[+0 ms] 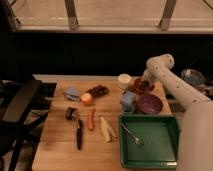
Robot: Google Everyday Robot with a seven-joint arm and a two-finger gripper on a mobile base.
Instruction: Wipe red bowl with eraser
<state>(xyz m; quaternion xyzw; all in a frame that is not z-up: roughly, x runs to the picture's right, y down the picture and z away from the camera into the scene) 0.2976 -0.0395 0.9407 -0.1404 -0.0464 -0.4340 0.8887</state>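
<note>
The red bowl (136, 88) sits at the back right of the wooden table (55, 150), just behind the dark purple bowl (150, 104). My white arm (167, 80) reaches in from the right and bends down, and its gripper (144, 84) hangs above the red bowl, covering much of the bowl's inside. The eraser is hidden; I cannot make it out apart from the dark tip of the gripper.
A white cup (124, 80) stands left of the red bowl and a grey-blue cup (128, 101) in front of it. A green tray (165, 150) holds a fork (132, 135). Grapes (98, 90), an apple (87, 99), a carrot (91, 119) and a black-handled tool (79, 132) lie mid-table.
</note>
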